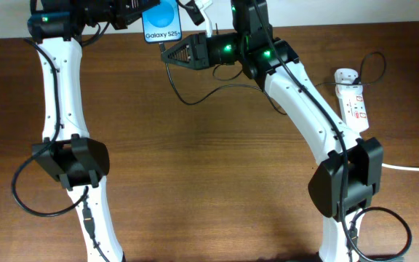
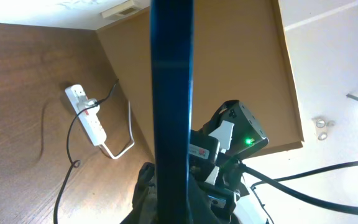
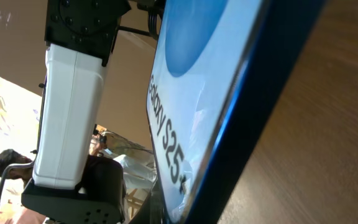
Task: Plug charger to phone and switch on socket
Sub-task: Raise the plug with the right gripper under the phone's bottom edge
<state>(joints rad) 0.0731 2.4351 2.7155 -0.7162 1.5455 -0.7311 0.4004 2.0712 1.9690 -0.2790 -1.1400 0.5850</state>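
The phone [image 1: 162,25] has a blue screen reading "Galaxy S25" and is held up at the table's far edge by my left gripper [image 1: 135,13], which is shut on it. In the left wrist view it shows edge-on as a dark blue bar [image 2: 173,93]. In the right wrist view its screen [image 3: 191,93] slants through the middle of the frame. My right gripper [image 1: 170,53] sits just below the phone's lower edge, shut on the plug end of the charger. The thin black charger cable [image 1: 195,100] runs from it to a white adapter [image 1: 346,75] in the socket [image 1: 355,105], which also shows in the left wrist view [image 2: 89,121].
The socket's thick white cord [image 1: 413,167] leads off the right side of the brown wooden table [image 1: 209,167]. The charger cable loops loosely over the far middle of the table. Both arm bases stand at the front edge.
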